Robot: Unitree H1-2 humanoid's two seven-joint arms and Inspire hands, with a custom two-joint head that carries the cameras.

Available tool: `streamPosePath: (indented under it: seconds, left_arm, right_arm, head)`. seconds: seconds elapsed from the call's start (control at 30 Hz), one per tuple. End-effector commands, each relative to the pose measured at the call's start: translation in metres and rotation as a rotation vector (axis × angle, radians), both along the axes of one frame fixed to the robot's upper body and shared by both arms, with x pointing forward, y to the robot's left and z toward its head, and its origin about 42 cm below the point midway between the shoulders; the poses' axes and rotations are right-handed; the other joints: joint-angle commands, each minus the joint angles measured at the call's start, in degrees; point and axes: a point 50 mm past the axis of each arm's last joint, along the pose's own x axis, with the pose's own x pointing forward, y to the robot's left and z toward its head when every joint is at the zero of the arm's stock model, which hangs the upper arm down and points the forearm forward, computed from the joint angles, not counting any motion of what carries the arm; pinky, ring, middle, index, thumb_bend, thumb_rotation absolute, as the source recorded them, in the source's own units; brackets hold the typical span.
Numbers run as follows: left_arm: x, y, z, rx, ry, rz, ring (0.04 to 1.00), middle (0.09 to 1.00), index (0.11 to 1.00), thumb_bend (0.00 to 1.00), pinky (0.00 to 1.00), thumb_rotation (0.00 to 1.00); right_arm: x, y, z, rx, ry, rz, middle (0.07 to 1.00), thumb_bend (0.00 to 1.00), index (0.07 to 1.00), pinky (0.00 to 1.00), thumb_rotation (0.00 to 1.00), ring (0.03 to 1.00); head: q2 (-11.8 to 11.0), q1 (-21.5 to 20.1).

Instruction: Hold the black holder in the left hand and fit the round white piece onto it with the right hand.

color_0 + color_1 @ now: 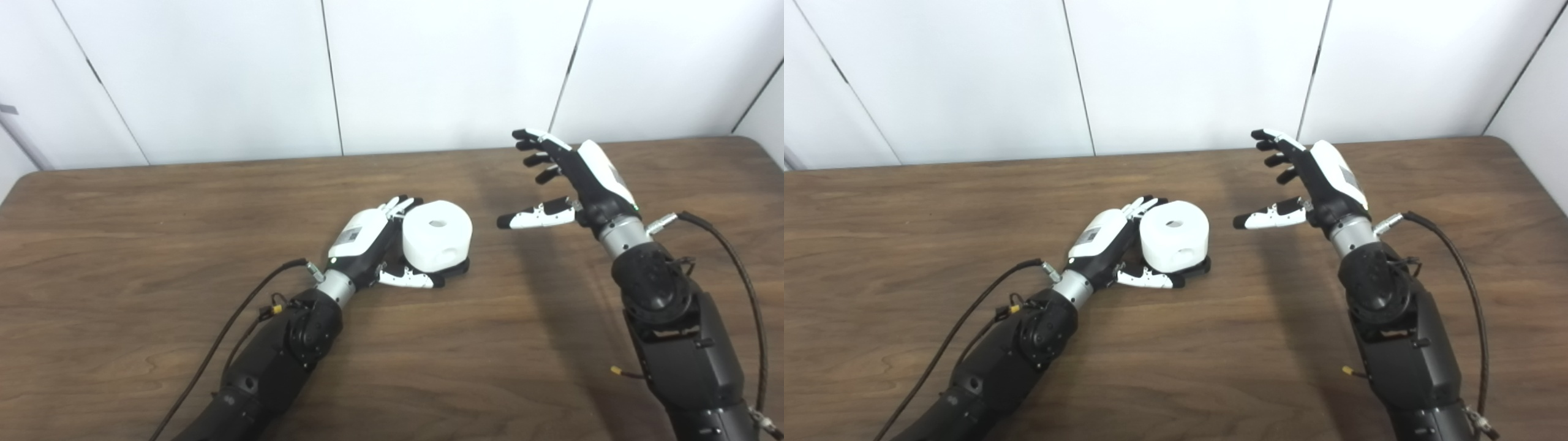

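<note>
The round white piece (437, 235) sits on the black holder (458, 267), whose dark base shows only at its lower right edge; both rest on the wooden table. The piece has a hole in its top and another in its side. My left hand (373, 245) is around the assembly from the left, fingers behind it and thumb in front, low by the base. My right hand (566, 180) is open and empty, raised above the table to the right of the piece, fingers spread and pointing left.
The brown wooden table (153, 245) spans the view, with white wall panels behind its far edge. Black cables run from each wrist, the right one (744, 275) looping along the arm's outer side.
</note>
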Motion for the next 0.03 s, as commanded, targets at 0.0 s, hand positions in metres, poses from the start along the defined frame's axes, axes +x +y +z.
streamPosePath:
  seconds: [0.0]
  left_arm:
    - [-0.0204, 0.0302, -0.0480, 0.149, 0.223, 0.022, 1.000, 0.985, 0.745, 0.92, 0.94, 0.21]
  right_arm:
    - [0.0040, 0.0005, 0.0198, -0.011, -0.089, 0.002, 0.833, 0.87, 0.858, 0.60, 0.16, 0.748]
  head:
    - [-0.22, 0.68]
